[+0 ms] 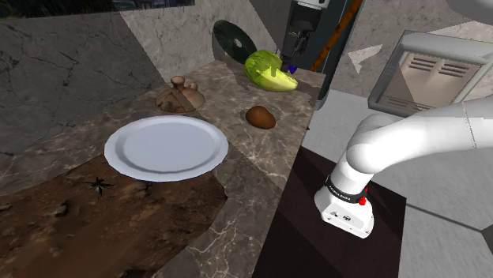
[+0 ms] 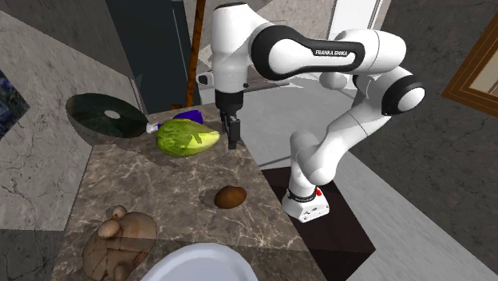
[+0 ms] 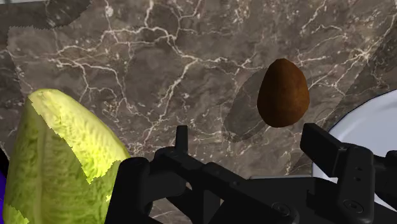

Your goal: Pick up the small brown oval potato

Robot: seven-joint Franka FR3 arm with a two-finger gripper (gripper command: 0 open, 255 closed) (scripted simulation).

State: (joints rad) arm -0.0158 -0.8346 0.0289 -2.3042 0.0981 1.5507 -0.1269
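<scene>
Shoulder view, left to right: white plate (image 1: 166,148); at its two o'clock the brown oval potato (image 1: 260,117), lying on the marble counter (image 1: 237,189); lettuce (image 1: 270,71) at the potato's twelve; gripper (image 2: 233,142) beside the lettuce, fingers apart, empty. Potato judged firm, light, smooth: grasp across its narrow waist. Arm lettering (image 2: 339,53) reads FRANKA EMIKA.

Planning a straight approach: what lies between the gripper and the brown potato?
Nothing but bare marble counter, in the second exterior view, between gripper and potato; the lettuce lies to the side of that stretch.
</scene>
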